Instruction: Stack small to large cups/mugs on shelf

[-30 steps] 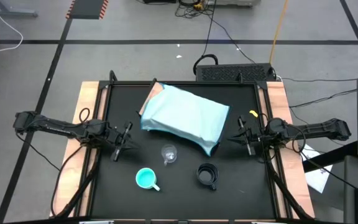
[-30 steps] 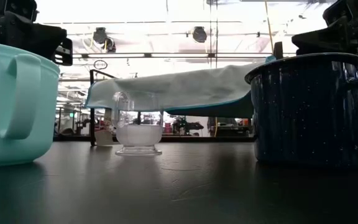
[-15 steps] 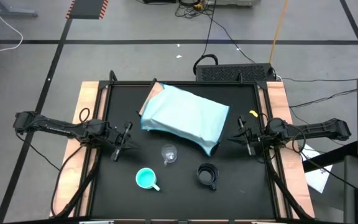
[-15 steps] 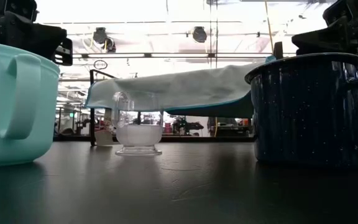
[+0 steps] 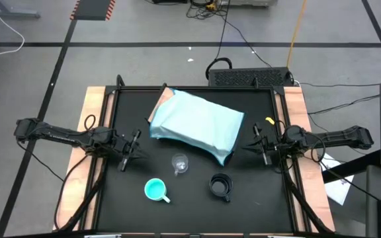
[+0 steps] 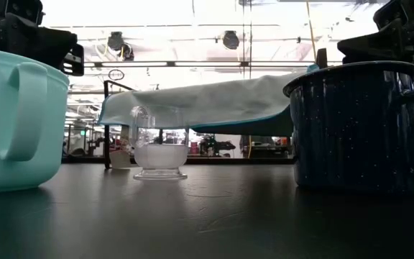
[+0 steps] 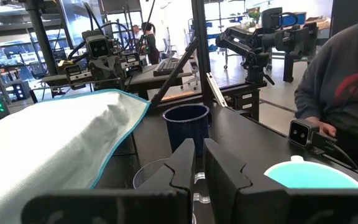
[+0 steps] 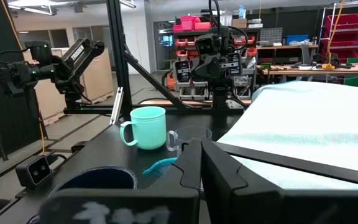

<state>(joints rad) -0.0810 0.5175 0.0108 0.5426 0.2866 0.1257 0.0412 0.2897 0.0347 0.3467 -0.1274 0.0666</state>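
The shelf (image 5: 197, 122), a light blue platform with a tan edge, lies skewed across the far half of the black table (image 5: 190, 205). In the low view its top stands raised above the tabletop. Nothing rests on it, so no part of the stack is made.

The black mug (image 5: 221, 186) stands upright on the near right of the table, handle toward the near edge, well apart from the shelf. As the largest, it would logically serve as the base.

The teal mug (image 5: 155, 190) stands upright at the near left, teal handle to its right, near the black mug but not touching it.

The glass cup (image 5: 178, 162) stands upright between the two mugs and the shelf's near edge, closest of the three to the shelf. All three sit singly, apparently laid out for separate pickup.

The left gripper (image 5: 130, 151) hangs over the table's left side, jaws drawn to a narrow slit and holding nothing. The right gripper (image 5: 259, 147) hangs at the right side beside the shelf's corner, jaws fully closed and empty. Both appear parked.
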